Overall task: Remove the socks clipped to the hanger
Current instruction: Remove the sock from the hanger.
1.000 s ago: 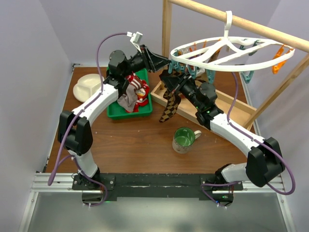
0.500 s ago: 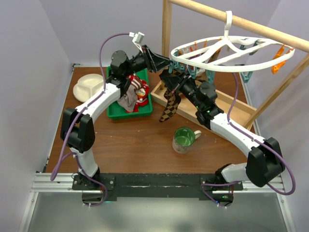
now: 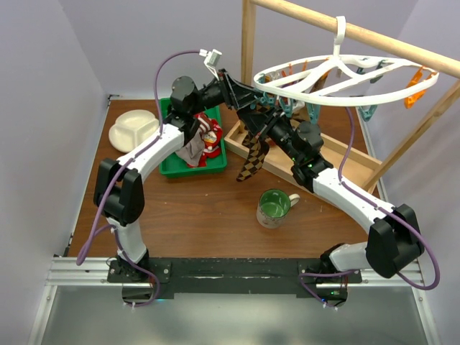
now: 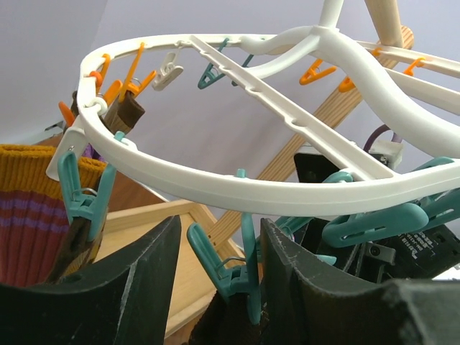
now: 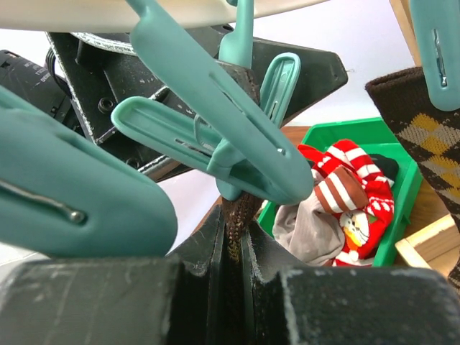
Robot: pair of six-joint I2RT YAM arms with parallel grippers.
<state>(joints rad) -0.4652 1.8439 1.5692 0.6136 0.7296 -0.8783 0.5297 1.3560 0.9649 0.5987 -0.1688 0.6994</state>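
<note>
The white oval hanger (image 3: 345,79) hangs by its hook from a wooden pole. In the left wrist view the hanger (image 4: 237,190) fills the top, and my left gripper (image 4: 219,269) is open with its fingers either side of a teal clip (image 4: 244,277) that pinches a dark sock. A mustard and maroon sock (image 4: 32,215) hangs behind another teal clip on the left. My right gripper (image 5: 231,237) is shut on the cuff of a brown sock (image 5: 241,212) just under a teal clip (image 5: 237,154). A brown-cream checkered sock (image 3: 253,162) hangs below the grippers.
A green tray (image 3: 167,169) holds a red-and-white striped sock (image 3: 208,136) and a grey one. A wooden tray (image 3: 345,169) lies under the hanger. A green mug (image 3: 273,207) stands in front, and a white plate (image 3: 133,128) lies at far left. A wooden post (image 3: 248,43) stands behind.
My left arm has moved slightly right at the hanger's rim, with its open fingers around the teal clip. The right arm has not moved.
</note>
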